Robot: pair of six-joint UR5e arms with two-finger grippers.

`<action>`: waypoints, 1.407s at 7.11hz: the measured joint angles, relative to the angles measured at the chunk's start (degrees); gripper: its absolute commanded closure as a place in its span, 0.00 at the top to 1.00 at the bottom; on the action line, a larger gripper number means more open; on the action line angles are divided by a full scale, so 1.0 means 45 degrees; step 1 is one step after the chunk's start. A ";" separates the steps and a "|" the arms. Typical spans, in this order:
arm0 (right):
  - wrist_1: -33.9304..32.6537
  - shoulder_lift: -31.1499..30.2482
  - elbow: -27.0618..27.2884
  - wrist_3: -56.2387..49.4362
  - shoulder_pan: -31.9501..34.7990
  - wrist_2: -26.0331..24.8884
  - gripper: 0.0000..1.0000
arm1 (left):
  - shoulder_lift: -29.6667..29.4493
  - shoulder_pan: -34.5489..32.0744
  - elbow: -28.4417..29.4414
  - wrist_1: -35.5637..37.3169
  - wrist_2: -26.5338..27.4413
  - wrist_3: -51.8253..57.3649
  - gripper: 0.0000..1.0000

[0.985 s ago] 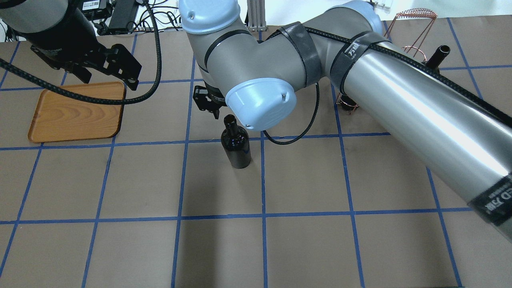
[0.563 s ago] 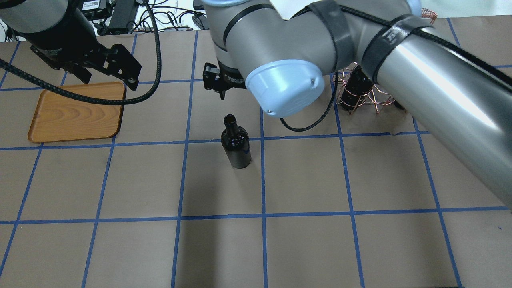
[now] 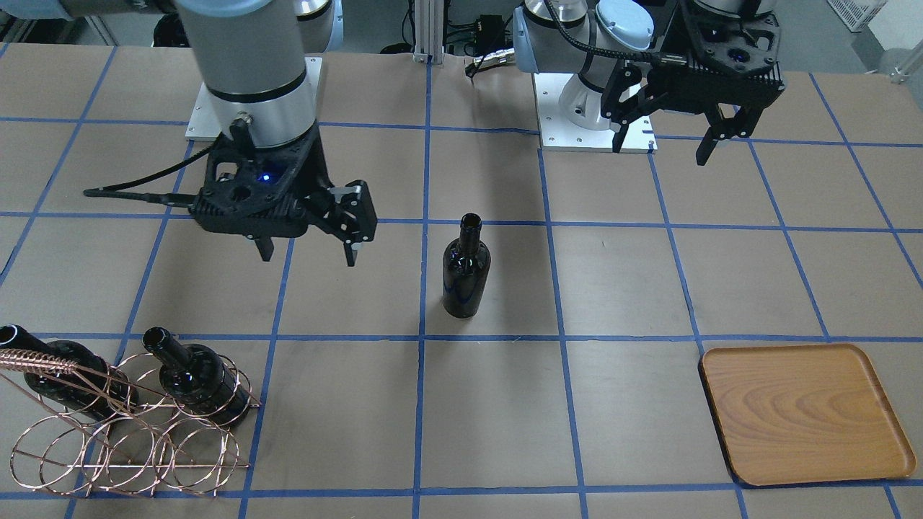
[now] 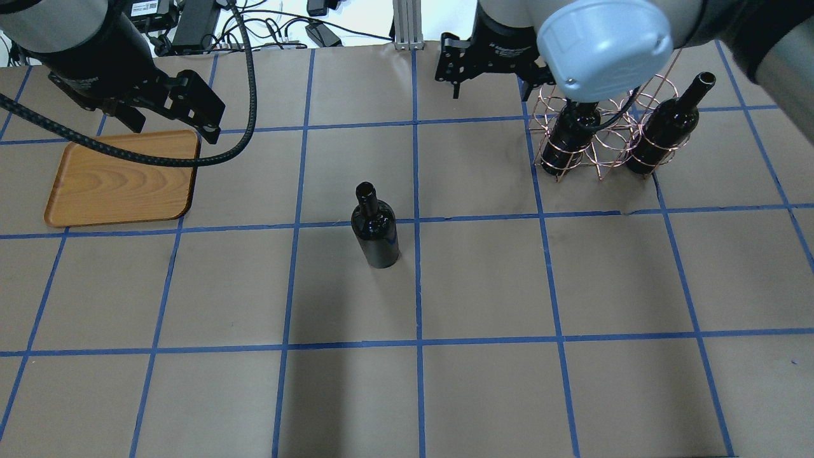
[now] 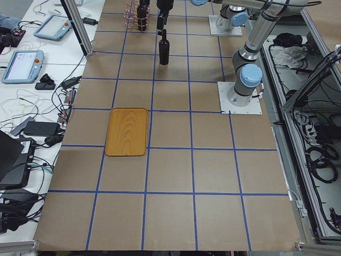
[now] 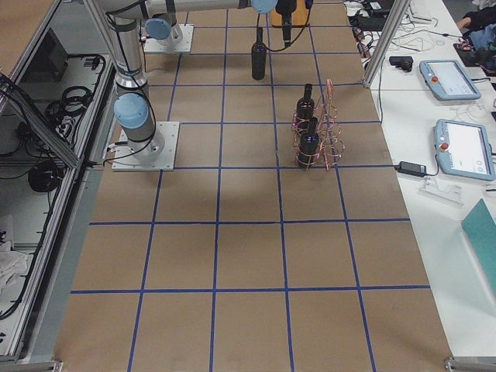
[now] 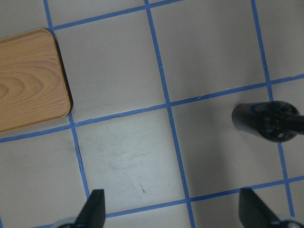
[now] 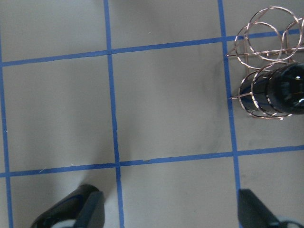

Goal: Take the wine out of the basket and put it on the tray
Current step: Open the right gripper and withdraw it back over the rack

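Note:
One wine bottle (image 3: 466,270) (image 4: 376,229) stands upright in the middle of the table, with nothing holding it. Two more bottles (image 3: 195,378) (image 4: 664,130) lie in the copper wire basket (image 3: 36,358) (image 4: 607,149). My right gripper (image 3: 308,254) (image 4: 489,89) hangs open and empty above the table, between the standing bottle and the basket. In its wrist view a basket bottle (image 8: 280,92) shows at the upper right. The wooden tray (image 3: 804,411) (image 4: 121,178) is bare. My left gripper (image 3: 660,148) (image 4: 175,127) hovers open, above the tray's far right corner in the overhead view.
Blue tape lines grid the brown table. The arms' base plates (image 3: 595,137) sit on the robot's side. An aluminium post (image 4: 404,25) and cables stand past the far edge. A side bench holds tablets (image 6: 446,77).
My right arm has swung away from the standing bottle, back and right to a spot beside the basket, uncovering the basket. The bottle, the tray and the left arm have not moved.

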 measured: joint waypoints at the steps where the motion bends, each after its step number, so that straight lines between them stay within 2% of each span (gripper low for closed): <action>1: 0.0129 -0.0064 0.0015 -0.0755 -0.0462 0.0038 1.00 | 0.0000 -0.0008 0.0000 0.0000 0.0000 0.0000 1.00; 3: 0.0443 -0.0214 0.0087 -0.2356 -0.0836 -0.0085 1.00 | 0.0000 -0.0015 0.0000 0.0000 0.0000 0.0000 1.00; 7: 0.1393 -0.0460 0.0161 -0.2830 -0.1160 -0.1701 1.00 | -0.0017 -0.0016 0.0000 0.0000 0.0000 -0.0017 1.00; 10: 0.1797 -0.0587 0.0180 -0.2833 -0.1313 -0.1483 1.00 | -0.0019 -0.0016 0.0000 0.0000 -0.0005 -0.0020 1.00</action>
